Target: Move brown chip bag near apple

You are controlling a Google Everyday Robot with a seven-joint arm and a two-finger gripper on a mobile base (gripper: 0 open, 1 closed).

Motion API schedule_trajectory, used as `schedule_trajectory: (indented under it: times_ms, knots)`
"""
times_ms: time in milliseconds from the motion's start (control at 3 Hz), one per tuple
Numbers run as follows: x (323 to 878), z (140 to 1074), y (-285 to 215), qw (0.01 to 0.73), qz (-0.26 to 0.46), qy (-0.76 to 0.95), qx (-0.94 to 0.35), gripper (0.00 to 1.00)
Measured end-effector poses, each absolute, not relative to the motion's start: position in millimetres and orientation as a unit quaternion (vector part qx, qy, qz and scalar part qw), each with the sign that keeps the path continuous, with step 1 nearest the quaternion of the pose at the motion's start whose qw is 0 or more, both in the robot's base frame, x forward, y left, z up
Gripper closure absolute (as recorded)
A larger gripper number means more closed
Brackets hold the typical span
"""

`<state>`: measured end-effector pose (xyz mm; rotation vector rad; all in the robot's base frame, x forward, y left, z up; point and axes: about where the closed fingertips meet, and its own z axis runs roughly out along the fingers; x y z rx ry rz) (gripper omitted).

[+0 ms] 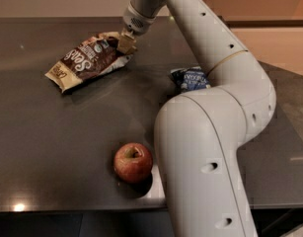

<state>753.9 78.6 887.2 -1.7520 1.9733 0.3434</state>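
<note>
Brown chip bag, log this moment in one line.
claw: shut on end of brown chip bag | apple: near front edge, apart from bag | placed: not yet

Brown chip bag (87,60): flat oblong, dark brown centre, white lettering, cream-tan ends. Lies slantwise, well apart from apple (133,162), behind it and to left. End farthest from apple slightly raised, pinched by gripper (126,43). Apple: small, round, red, yellowish-green patch round stem dimple, dimple up.
</note>
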Motion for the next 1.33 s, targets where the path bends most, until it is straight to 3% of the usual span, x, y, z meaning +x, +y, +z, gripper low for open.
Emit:
schedule_trajectory:
  times_ms: [1000,1333]
  knots:
    - [610.2,944.2,85.6,0.277,0.149,0.674,-0.669,1.0]
    - [558.5,926.3,78.1,0.258,0.156,0.674,-0.674,1.0]
